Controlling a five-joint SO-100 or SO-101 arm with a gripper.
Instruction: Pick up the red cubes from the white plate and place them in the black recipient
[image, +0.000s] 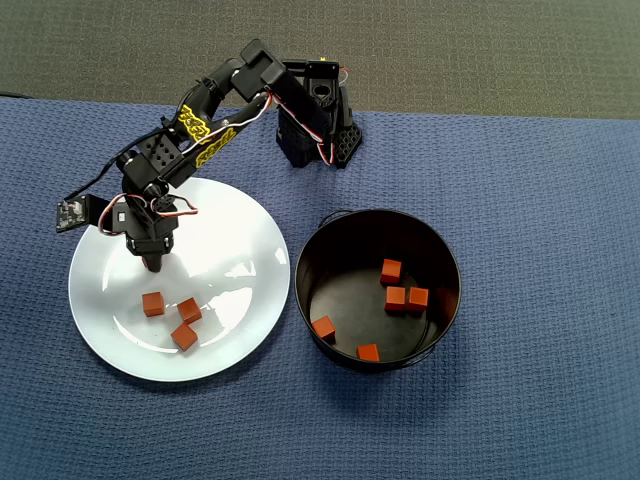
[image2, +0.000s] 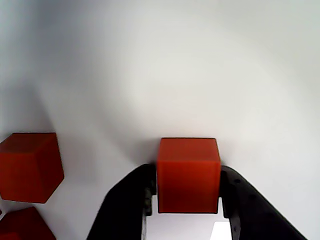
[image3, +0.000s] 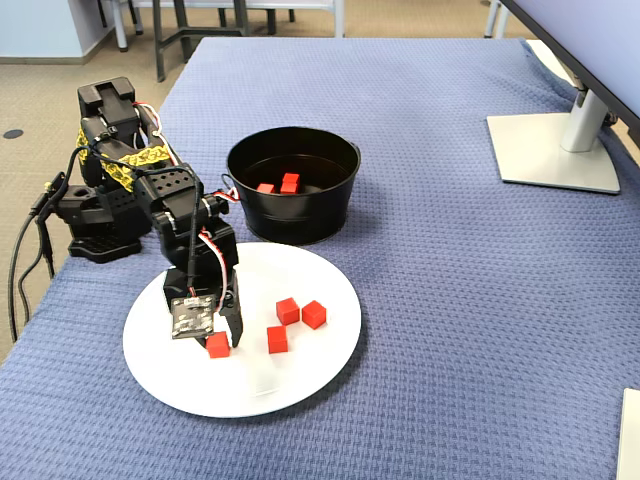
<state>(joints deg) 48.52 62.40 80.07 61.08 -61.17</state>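
Right now the gripper (image2: 187, 200) is down on the plate (image: 240, 225) with a cube (image2: 188, 175) between its two black fingers (image2: 127, 205); wrist view shows both fingers pressed against the cube's sides, so it is grasping that cube. Cube sits square to the camera there, flat face forward, top edge level, no long axis to speak of. In the fixed view the same cube (image3: 218, 345) is at the fingertips, low on the plate's left part, apparently still resting on the plate surface; overhead the arm hides it.

Three more cubes lie loose on the plate: overhead they cluster near the lower-left area, one (image: 152, 304) apart to the left, two (image: 189, 311) (image: 184, 337) just beside each other, each turned at a slight angle. Wrist view catches two of them at its left edge, one (image2: 30, 166) rotated corner-on.

Pot (image: 440, 250) stands just beside the plate's right edge overhead, upright, wire handle down along the rim. Five cubes in it: two touching (image: 396, 298) (image: 418, 298), one above them (image: 391, 270), two near the lower wall (image: 323, 328) (image: 369, 352).

Everything sits on a blue cloth (image: 540, 200).
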